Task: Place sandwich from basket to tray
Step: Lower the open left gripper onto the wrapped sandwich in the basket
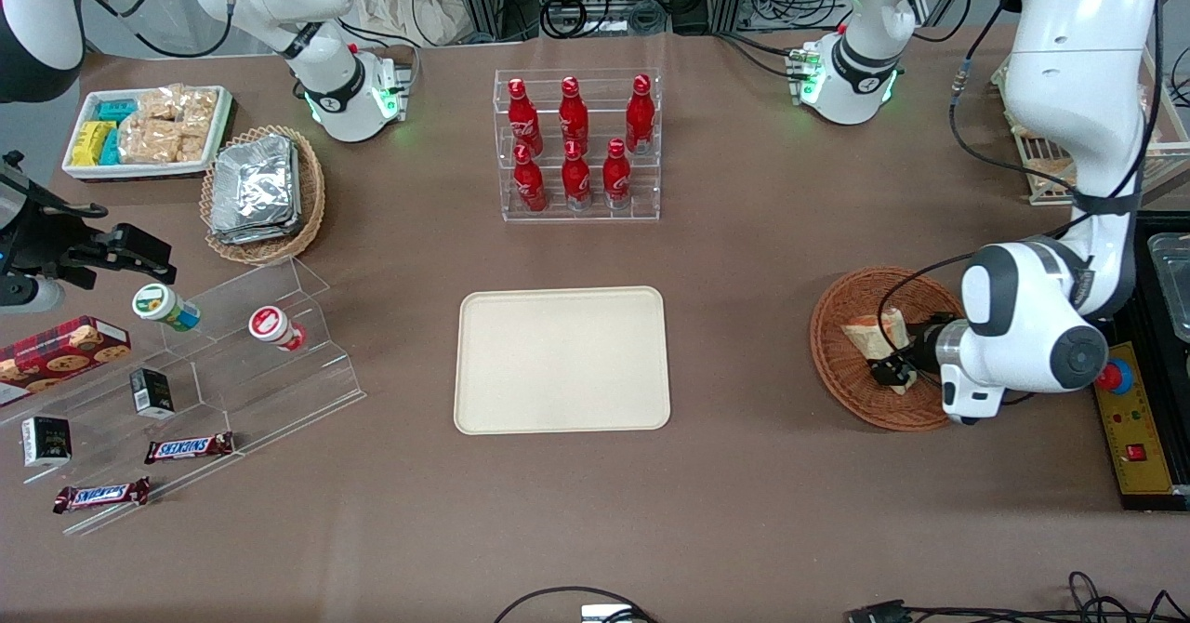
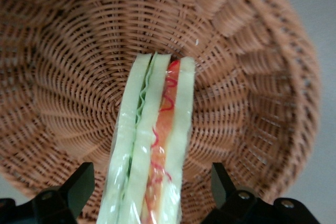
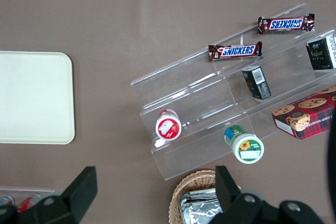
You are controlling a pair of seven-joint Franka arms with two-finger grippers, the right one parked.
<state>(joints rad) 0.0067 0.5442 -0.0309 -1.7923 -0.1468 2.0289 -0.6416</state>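
In the front view the working arm's white wrist hides part of the basket (image 1: 841,363) at the frame's right, where the gripper (image 1: 894,371) sits low over the sandwich (image 1: 874,335); brown table (image 1: 744,493), cream tray (image 1: 561,360) at centre. In the left wrist view the fingers (image 2: 79,187) are spread, flanking the sandwich (image 2: 155,145) without touching, wicker (image 2: 68,77) beneath
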